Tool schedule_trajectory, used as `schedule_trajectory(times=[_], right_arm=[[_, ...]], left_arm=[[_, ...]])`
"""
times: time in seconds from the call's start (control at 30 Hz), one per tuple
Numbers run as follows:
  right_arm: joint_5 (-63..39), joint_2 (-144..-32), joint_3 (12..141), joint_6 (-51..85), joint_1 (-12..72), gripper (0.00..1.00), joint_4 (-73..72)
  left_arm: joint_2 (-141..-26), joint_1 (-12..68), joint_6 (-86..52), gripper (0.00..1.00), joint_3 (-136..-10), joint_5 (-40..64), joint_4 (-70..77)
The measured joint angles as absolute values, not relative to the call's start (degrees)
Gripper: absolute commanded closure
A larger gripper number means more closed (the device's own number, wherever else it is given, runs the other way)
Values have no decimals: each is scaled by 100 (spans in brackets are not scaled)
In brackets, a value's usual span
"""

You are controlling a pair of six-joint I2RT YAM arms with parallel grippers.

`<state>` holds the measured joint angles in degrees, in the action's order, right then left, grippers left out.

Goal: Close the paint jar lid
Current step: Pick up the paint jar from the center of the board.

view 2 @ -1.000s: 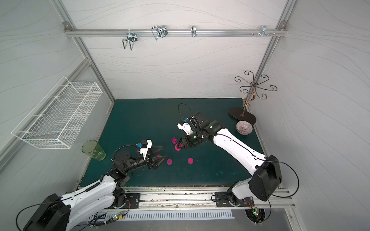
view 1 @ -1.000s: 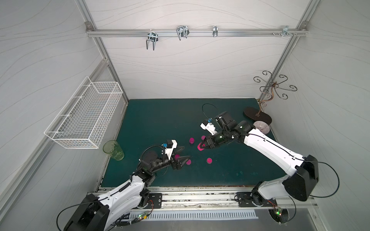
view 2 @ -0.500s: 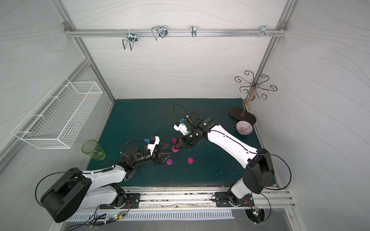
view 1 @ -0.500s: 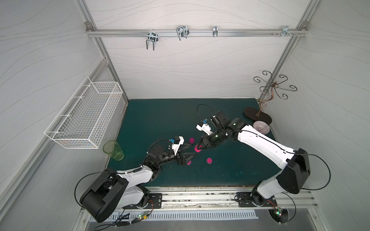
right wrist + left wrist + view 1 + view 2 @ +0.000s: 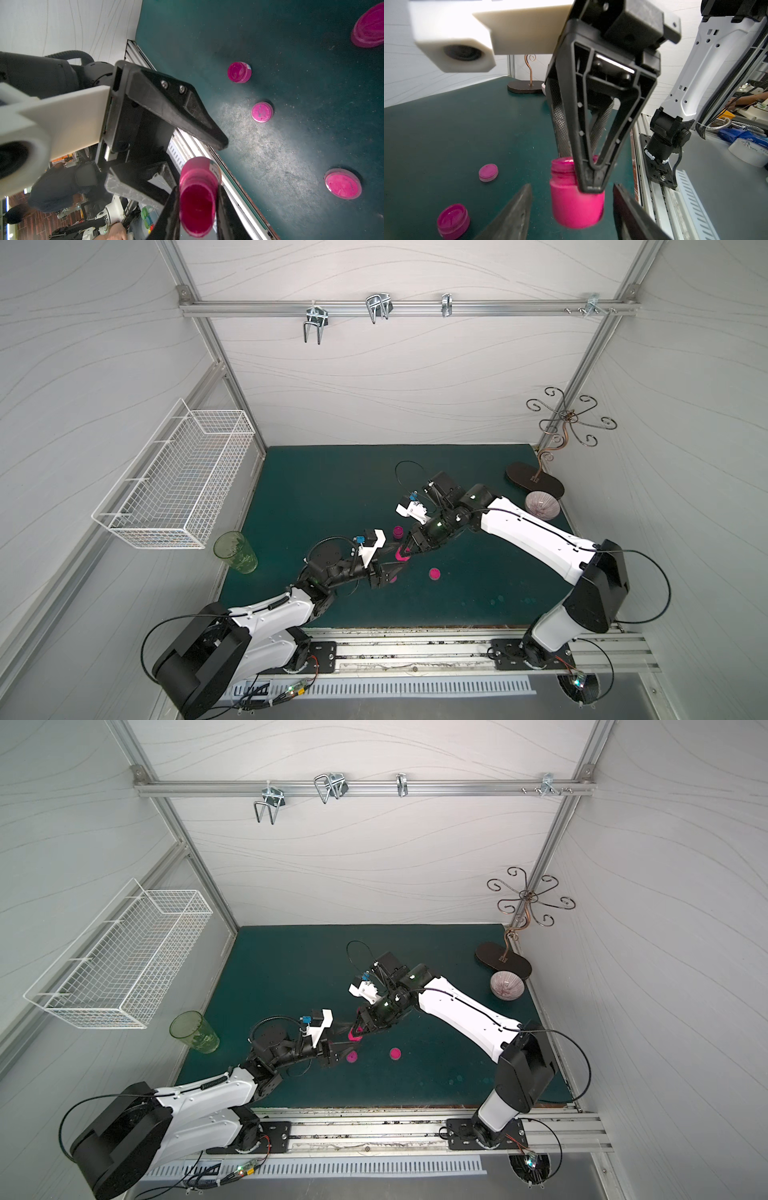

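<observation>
Green tabletop [image 5: 332,489]. Right claw [image 5: 406,549] clamped on open pink jar [image 5: 197,199], lifted off the tabletop. Left claw [image 5: 571,214] spread, straddling the jar body, gaps on both sides. Loose lid [image 5: 434,573] lies flat nearby.

Bright, diffuse light is filling both top views, bouncing off white walls [image 5: 395,377]; shadows on the green mat [image 5: 332,489] are falling soft. The frame posts [image 5: 166,817] are splaying outward under the wide lens. Left wrist view: the white camera housing [image 5: 452,35] is blowing out and blurring, and the paint jar [image 5: 577,205] is smearing slightly. Right wrist view: pale glare is washing over the mat.
</observation>
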<state>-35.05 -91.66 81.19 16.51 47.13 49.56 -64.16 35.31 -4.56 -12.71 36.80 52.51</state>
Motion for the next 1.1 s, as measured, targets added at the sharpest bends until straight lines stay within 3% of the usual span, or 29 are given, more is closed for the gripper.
schedule_trajectory(times=[0.63, 1.1], right_arm=[[-3564, -9282, 8138, 1649, 4772, 76, 4963], [-3518, -9448, 8180, 1651, 4831, 77, 4958]], left_arm=[[-6447, 3607, -320, 44, -1273, 3658, 4950], [-6447, 3618, -311, 66, -1275, 3645, 4871]])
